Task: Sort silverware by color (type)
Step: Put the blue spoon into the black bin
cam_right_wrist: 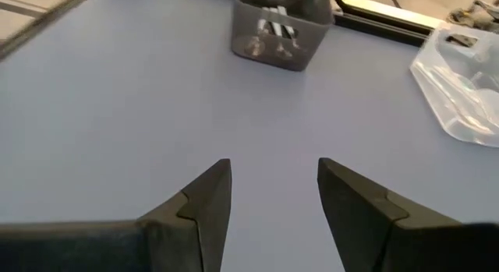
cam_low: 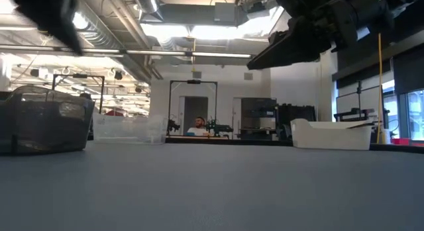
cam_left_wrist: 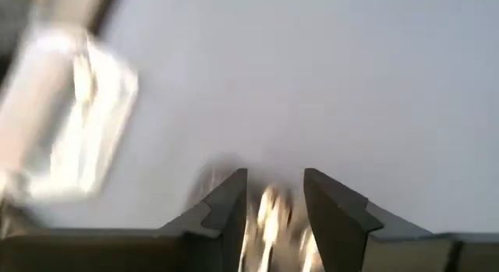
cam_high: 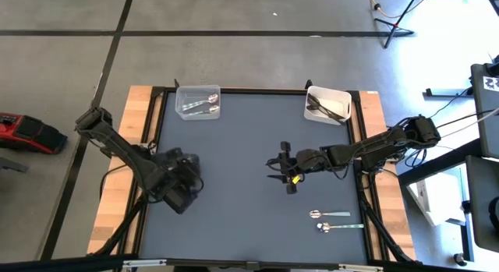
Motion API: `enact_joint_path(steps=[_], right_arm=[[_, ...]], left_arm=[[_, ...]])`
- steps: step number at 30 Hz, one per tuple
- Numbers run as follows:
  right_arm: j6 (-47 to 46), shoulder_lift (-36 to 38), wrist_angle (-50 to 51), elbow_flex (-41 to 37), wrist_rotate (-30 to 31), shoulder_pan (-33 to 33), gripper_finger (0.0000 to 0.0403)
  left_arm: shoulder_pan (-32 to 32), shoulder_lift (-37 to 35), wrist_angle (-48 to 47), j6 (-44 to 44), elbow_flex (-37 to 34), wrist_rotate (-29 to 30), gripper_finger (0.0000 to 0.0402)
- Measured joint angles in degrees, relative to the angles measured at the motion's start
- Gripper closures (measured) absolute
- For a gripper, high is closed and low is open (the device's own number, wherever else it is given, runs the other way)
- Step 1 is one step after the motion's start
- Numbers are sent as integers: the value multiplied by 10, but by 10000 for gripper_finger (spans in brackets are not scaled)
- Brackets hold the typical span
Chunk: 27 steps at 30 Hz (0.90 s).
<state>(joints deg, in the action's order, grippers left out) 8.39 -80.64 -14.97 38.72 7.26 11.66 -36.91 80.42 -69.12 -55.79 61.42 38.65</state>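
Observation:
Shiny silver spoons lie in a clear bin (cam_high: 199, 103) at the far left. Dark utensils lie in a white bin (cam_high: 327, 104) at the far right. Two silver spoons (cam_high: 330, 219) lie flat on the mat near the right front. A dark see-through bin (cam_right_wrist: 281, 30) with silverware stands at the left; my left gripper (cam_high: 185, 190) hovers over it with a gap between its fingers (cam_left_wrist: 274, 174). Blurred shiny silverware (cam_left_wrist: 269, 221) shows in that gap. My right gripper (cam_high: 279, 169) hangs open above the mat's middle with nothing between its fingers (cam_right_wrist: 274, 167). My left gripper slants down over the dark bin. Blurred shiny silverware (cam_left_wrist: 269, 217) shows in the gap between its fingers; whether the fingers touch it I cannot tell.
In the low view the dark see-through bin stands at the left, the clear bin (cam_low: 129, 128) behind it and the white bin (cam_low: 331, 134) at the right. Bare blue mat lies between the arms. A person sits in the room far behind the table.

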Motion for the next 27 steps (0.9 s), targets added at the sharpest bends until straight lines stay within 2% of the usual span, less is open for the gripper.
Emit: enact_joint_path(steps=[3,6,11,13,15,18,21,27], right_arm=[[5,0,-6,0,-22,0,219],[11,0,-7,0,-23,0,219],[24,0,-11,0,-22,0,219],[8,0,-13,5,-18,1,219],[-17,6,35,27,-16,13,219],[-56,12,148,79,-12,46,219],[-104,8,265,121,8,98,219],[-251,7,432,173,37,214,219]], left_arm=[[0,0,126,90,7,75,279],[-3,2,293,218,-20,103,279],[9,30,602,419,-98,94,279],[17,48,695,475,-125,62,279],[25,67,759,498,-142,22,279],[33,96,822,505,-147,-30,279],[31,139,850,505,-122,-69,279],[27,226,844,506,-32,-63,279]])
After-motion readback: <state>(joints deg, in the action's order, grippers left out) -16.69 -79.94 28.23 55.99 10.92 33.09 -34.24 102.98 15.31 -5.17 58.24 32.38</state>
